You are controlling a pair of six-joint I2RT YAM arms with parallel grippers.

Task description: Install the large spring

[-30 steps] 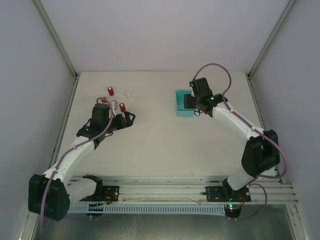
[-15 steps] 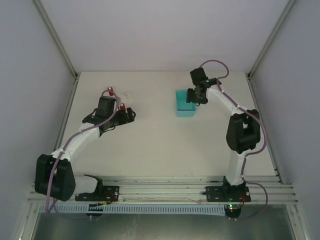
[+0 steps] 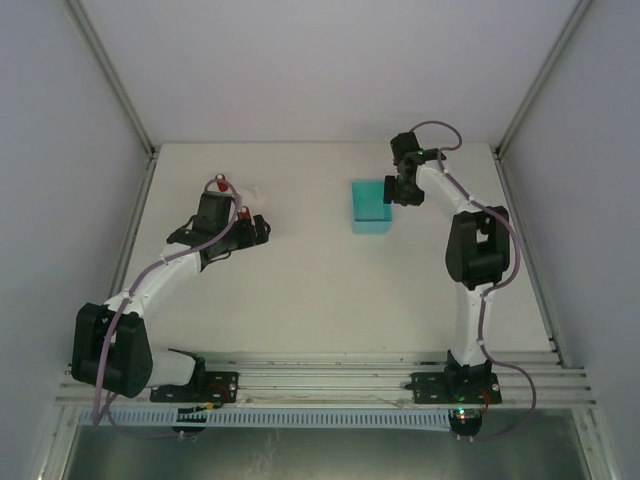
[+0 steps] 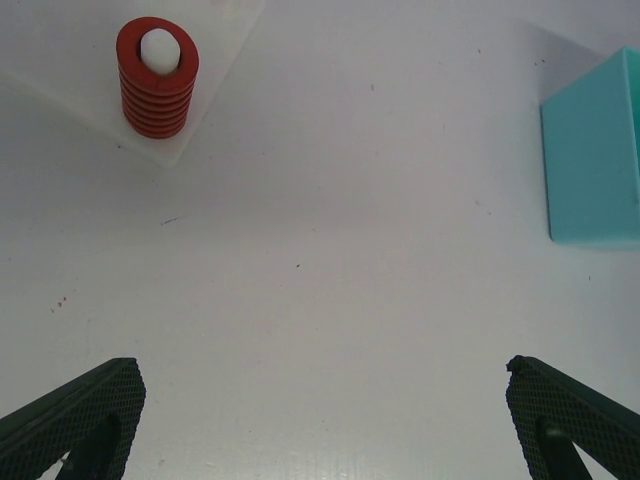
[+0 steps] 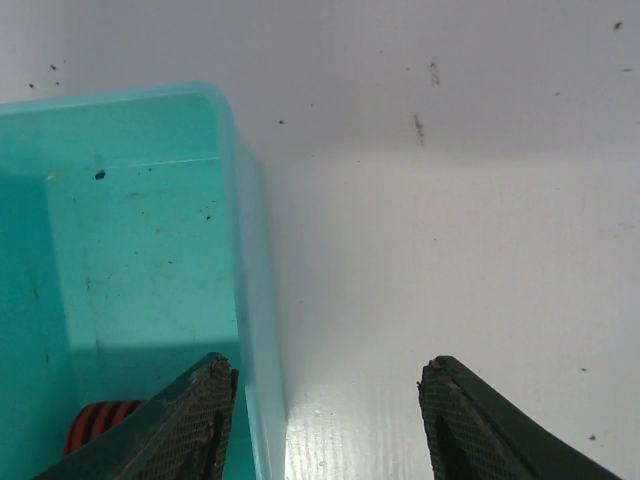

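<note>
A red spring (image 4: pixel 155 80) stands on a white peg on the white base plate (image 4: pixel 215 60). It shows in the top view (image 3: pixel 243 212), with a second red spring (image 3: pixel 219 183) behind it. My left gripper (image 4: pixel 325 425) is open wide and empty over bare table, just right of the plate (image 3: pixel 262 232). Another red spring (image 5: pixel 100 425) lies in the teal bin (image 5: pixel 140 250), mostly hidden by my finger. My right gripper (image 5: pixel 330 410) is open and straddles the bin's right wall (image 3: pixel 392 192), with one finger inside and one outside.
The teal bin (image 3: pixel 371 205) sits at the back centre of the white table and also shows at the right edge of the left wrist view (image 4: pixel 600 150). Enclosure walls stand on three sides. Bare table lies between the plate and the bin.
My right arm has come down, and its gripper has shifted from over the bin to the bin's right edge. My left gripper moved slightly toward the plate, then held still.
</note>
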